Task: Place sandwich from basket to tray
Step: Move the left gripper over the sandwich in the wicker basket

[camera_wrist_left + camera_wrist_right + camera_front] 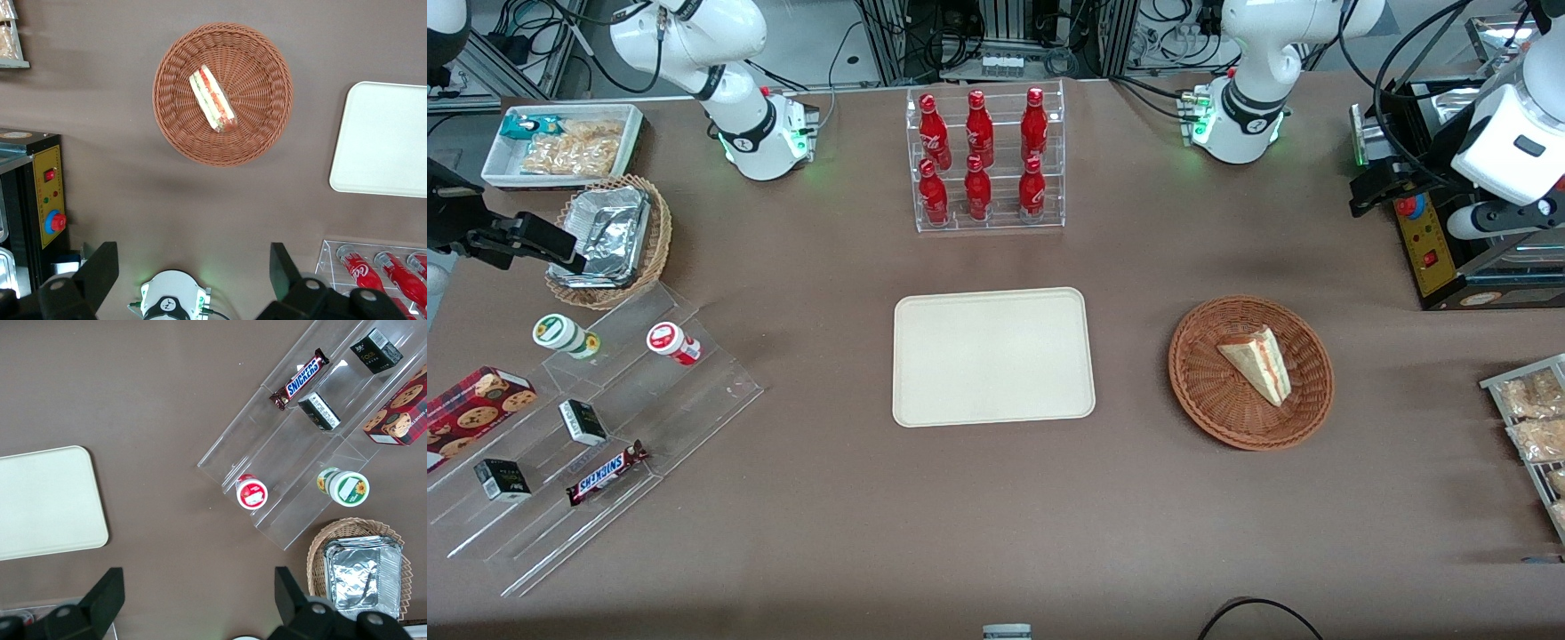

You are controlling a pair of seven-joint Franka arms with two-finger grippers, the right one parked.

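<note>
The sandwich (1258, 363), a pale triangular wedge with red and green filling, lies in the round reddish-brown wicker basket (1200, 391). The cream tray (992, 356) lies flat beside the basket, toward the parked arm's end. My left gripper (1371, 191) hangs high above the table, farther from the front camera than the basket and toward the working arm's end. In the left wrist view the gripper (190, 270) is open wide and holds nothing, well apart from the sandwich (212, 99), the basket (267, 127) and the tray (387, 140). The tray also shows in the right wrist view (47, 500).
A clear rack of red bottles (985, 160) stands farther from the front camera than the tray. A black box with a yellow panel (1432, 249) sits off to one side of my gripper. A rack of snack packets (1529, 418) lies at the working arm's end. A stepped acrylic shelf (587, 418) lies at the parked arm's end.
</note>
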